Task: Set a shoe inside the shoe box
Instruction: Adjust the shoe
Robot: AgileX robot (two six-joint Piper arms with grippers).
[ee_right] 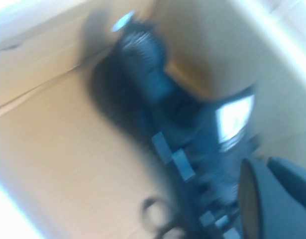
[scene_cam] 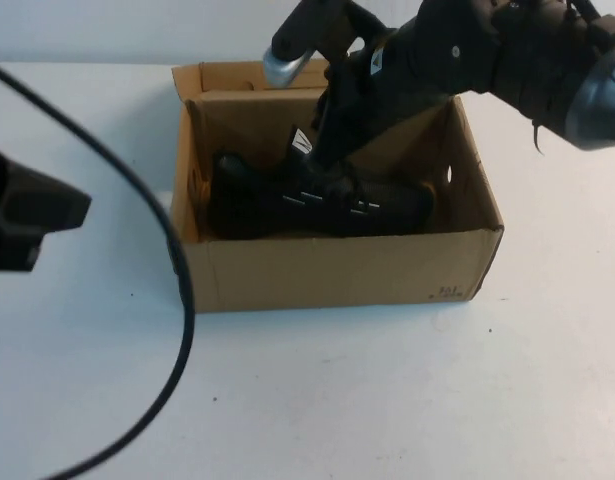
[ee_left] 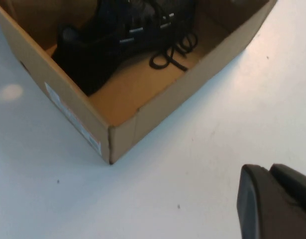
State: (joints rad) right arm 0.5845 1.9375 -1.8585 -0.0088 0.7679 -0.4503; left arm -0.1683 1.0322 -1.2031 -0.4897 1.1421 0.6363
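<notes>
Open top on the box (scene_cam: 337, 270), but most of the floor taken by the shoe (scene_cam: 307, 205), lying lengthwise along the far wall. Bare cardboard floor mainly in front of the shoe, toward the near wall, the box partly blocked from above by the right arm reaching in, with the right gripper (scene_cam: 327, 165) shut just over the shoe. Far flap upright, barring entry from behind. Wide bare table (scene_cam: 387, 400) near and right of the box. On the left, a black cable (scene_cam: 177, 260) looping close past the box and the left gripper (scene_cam: 32, 215), shut, over the table.

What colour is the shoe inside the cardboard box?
The shoe is black with small white dashes, clearest in the high view.
</notes>
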